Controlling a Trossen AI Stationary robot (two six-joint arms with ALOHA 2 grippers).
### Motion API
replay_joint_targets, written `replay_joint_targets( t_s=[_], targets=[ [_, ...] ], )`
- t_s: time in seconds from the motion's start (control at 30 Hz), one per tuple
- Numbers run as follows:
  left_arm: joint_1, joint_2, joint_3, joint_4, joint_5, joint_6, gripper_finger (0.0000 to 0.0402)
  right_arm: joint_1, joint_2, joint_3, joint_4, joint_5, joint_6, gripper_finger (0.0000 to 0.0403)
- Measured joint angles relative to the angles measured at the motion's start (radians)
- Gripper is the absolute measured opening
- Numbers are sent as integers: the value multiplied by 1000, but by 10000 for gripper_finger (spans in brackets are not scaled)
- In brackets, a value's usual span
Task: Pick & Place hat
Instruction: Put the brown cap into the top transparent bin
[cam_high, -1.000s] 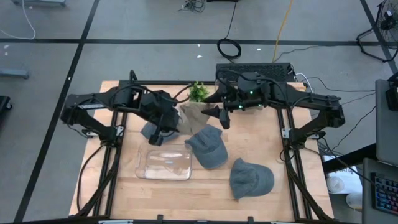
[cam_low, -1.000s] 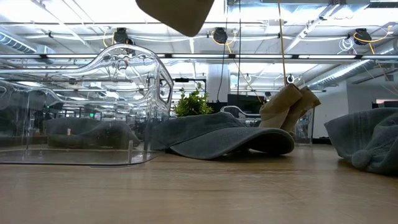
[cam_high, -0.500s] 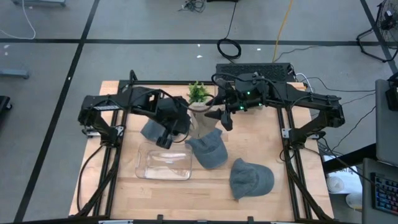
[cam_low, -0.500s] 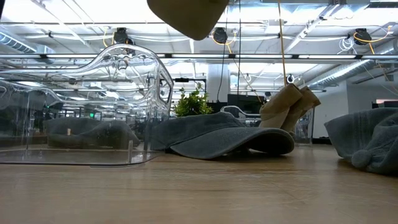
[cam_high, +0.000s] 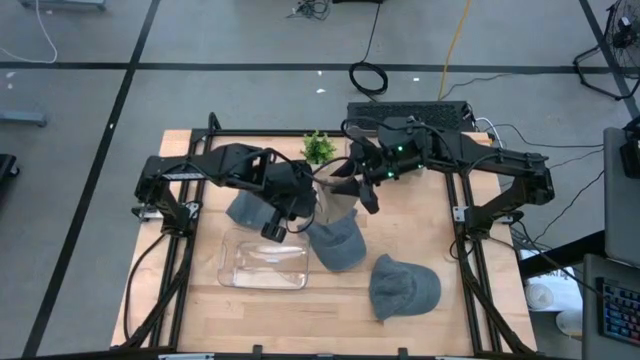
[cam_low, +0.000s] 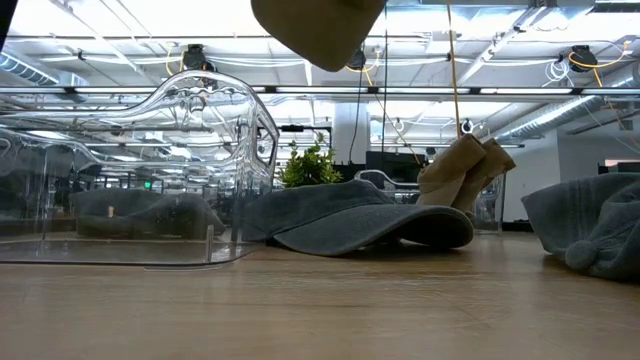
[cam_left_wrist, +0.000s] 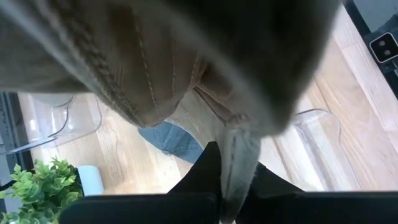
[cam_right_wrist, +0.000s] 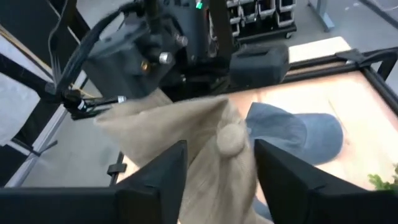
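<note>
A tan hat (cam_high: 330, 196) hangs in the air between my two grippers, above the middle of the table; the low view shows only its underside (cam_low: 317, 30), lifted clear. My left gripper (cam_high: 287, 200) is shut on it from the table's left. My right gripper (cam_high: 358, 190) is open at the hat's right side. In the right wrist view its fingers (cam_right_wrist: 155, 177) stand on either side of the hat's crown with its top button (cam_right_wrist: 233, 138). Three grey caps lie on the table: one in the middle (cam_high: 335, 242), one nearer right (cam_high: 405, 288), one under the left arm (cam_high: 243, 211). My left gripper (cam_left_wrist: 239, 180) pinches a narrow folded edge of the tan hat (cam_left_wrist: 239, 152) between its two fingers, coming steeply down from the table's left. The hat is lifted clear and spreads out beyond the fingers. My right gripper: I cannot tell whether its open fingers touch the crown.
A clear plastic container (cam_high: 265, 265) sits on the table near the left arm, left of the middle grey cap (cam_low: 350, 215). A small green plant (cam_high: 319, 147) stands at the far edge. Bare wood lies along the near edge.
My left gripper has carried the tan hat toward the table's right, up against my right gripper; the hat stays lifted clear throughout. The right gripper has shifted only slightly.
</note>
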Motion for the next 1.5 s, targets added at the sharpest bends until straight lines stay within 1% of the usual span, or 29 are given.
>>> replay_joint_targets(
  t_s=[0.1, 0.27, 0.3, 0.47, 0.57, 0.83, 0.97, 1.07, 1.3, 1.37, 1.5],
  targets=[
    [0, -3, 0, 0, 0, -1, 8, -7, 0, 0, 24, 0, 0, 126],
    [-1, -3, 0, 6, 0, -3, 8, -7, 0, 0, 28, 0, -3, 24],
    [-1, -3, 0, 5, 0, -3, 8, -9, 0, 0, 28, 0, -3, 16],
    [0, -3, 0, 5, 0, -18, 8, -13, 0, 0, 25, 7, 1, 9],
    [0, -3, 0, 5, 0, -77, 15, -12, 0, 0, 24, 64, -3, 6],
    [6, -17, 1, -35, 13, -181, 114, -18, -55, -1, -7, 89, -26, 5],
    [22, -38, 1, -70, 14, -214, 144, -17, -92, -1, -34, 156, -33, 4],
    [34, -54, 1, -98, 19, -225, 158, -17, -121, 0, -60, 207, -37, 3],
    [50, -99, 1, -123, 19, -297, 165, -14, -168, 0, -79, 324, -37, 2],
    [52, -111, 0, -128, 9, -317, 165, -5, -176, 0, -79, 383, -39, 2],
    [58, -146, 0, -128, -35, -358, 166, 19, -179, 0, -76, 549, -82, 2]
  ],
)
